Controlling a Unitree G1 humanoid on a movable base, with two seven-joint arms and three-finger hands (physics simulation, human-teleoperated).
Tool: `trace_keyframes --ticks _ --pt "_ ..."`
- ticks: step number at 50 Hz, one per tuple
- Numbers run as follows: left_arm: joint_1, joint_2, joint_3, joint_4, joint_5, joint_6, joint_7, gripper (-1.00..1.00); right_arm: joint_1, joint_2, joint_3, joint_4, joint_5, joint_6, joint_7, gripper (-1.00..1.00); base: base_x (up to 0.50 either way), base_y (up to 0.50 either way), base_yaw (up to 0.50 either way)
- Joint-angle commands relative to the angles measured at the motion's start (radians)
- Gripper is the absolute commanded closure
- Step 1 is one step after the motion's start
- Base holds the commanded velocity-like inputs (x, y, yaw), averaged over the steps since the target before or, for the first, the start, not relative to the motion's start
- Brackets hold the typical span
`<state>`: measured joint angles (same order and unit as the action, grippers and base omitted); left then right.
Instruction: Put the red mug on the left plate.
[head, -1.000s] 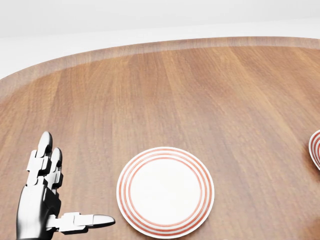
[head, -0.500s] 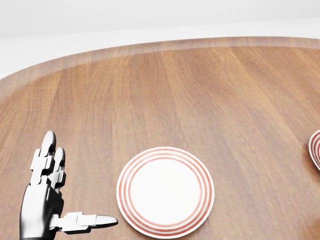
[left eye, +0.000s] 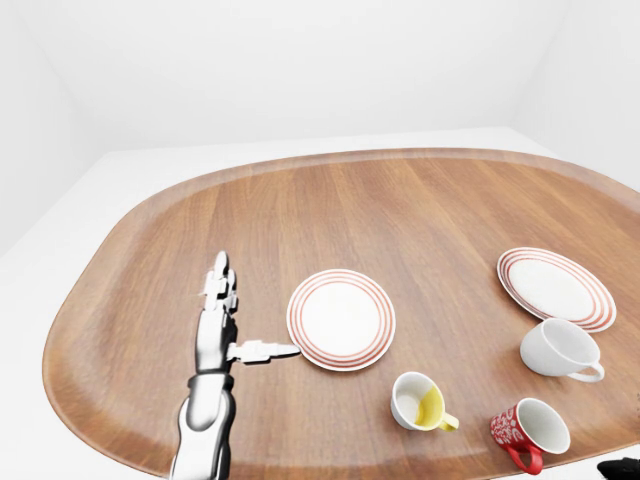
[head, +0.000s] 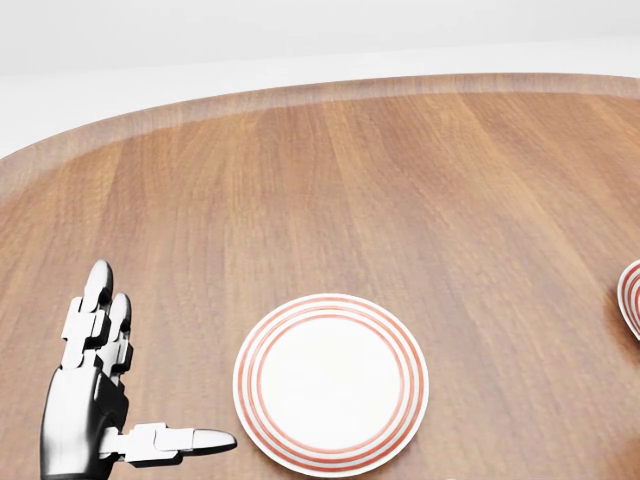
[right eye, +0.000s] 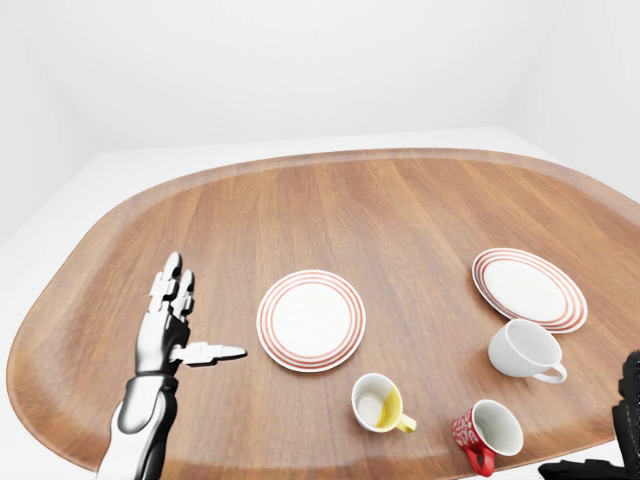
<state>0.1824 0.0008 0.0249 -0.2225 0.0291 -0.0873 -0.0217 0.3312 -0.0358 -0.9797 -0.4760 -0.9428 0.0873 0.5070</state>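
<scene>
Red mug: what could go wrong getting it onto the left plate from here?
1. The red mug lies tipped near the table's bottom edge; a nudge might roll it off.
2. The yellow mug lies between it and the left plate; a low carry could clip it.
3. The left robot hand is open beside the plate, away from the mug; the right robot hand barely shows, so its grasp is hard to check.

Legible text: none for you to log; the red mug (right eye: 484, 432) carries only a white pattern, no readable lettering.
</scene>
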Motion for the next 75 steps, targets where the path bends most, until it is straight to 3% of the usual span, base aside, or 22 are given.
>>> trace_keyframes --ticks 1,16,22,27,38,75 --pt "0.004 0.000 -0.001 -0.003 0.000 0.000 0.001 -1.00 -0.045 -0.061 0.102 0.091 -0.018 0.000 -0.054 -1.00 0.00 0.00 0.00" --pt "-0.002 0.000 0.000 0.006 0.000 0.000 0.001 -1.00 -0.037 -0.072 0.144 0.127 0.013 0.000 -0.076 -1.00 0.00 0.00 0.00" --pt "-0.002 0.000 0.001 0.006 -0.001 0.000 0.001 -1.00 -0.019 -0.060 0.137 0.134 0.035 0.000 -0.058 -1.00 0.00 0.00 0.00" --pt "-0.003 0.000 0.000 0.007 0.000 0.000 0.001 -1.00 -0.004 -0.034 0.184 0.143 0.022 0.000 0.019 -1.00 0.00 0.00 0.00" --pt "-0.005 0.000 0.000 0.010 0.000 0.000 0.001 -1.00 0.007 -0.029 0.207 0.174 0.046 0.000 0.052 -1.00 0.00 0.00 0.00" --pt "-0.008 0.001 -0.004 0.007 0.005 0.000 0.003 -1.00 0.004 -0.056 0.216 0.273 0.087 0.000 -0.007 -1.00 0.00 0.00 0.00"
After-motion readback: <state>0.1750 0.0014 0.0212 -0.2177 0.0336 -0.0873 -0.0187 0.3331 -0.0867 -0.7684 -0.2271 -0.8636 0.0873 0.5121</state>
